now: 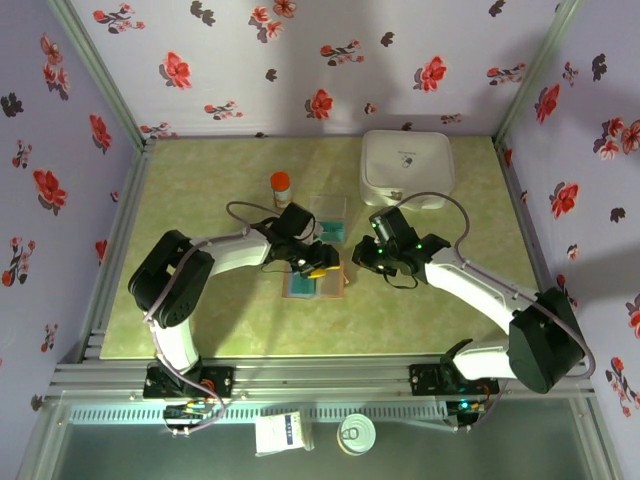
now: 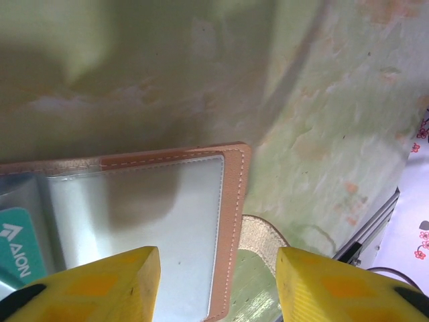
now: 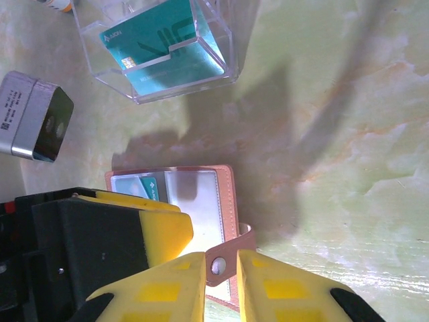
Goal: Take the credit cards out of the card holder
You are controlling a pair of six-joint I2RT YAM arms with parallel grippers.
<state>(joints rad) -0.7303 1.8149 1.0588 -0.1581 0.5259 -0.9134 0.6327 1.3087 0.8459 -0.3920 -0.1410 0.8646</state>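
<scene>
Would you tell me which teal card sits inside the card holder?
The teal card slotted into the open card holder; the other teal card stands apart in the clear tray.

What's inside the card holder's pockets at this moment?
One teal card sits in a pocket of the card holder; the clear pocket beside it looks empty. The left gripper covers the rest.

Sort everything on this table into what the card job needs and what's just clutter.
Job:
card holder, lying open
teal credit card in its pocket
second teal credit card, inside the clear tray

Clutter:
white case
orange-capped bottle
</scene>
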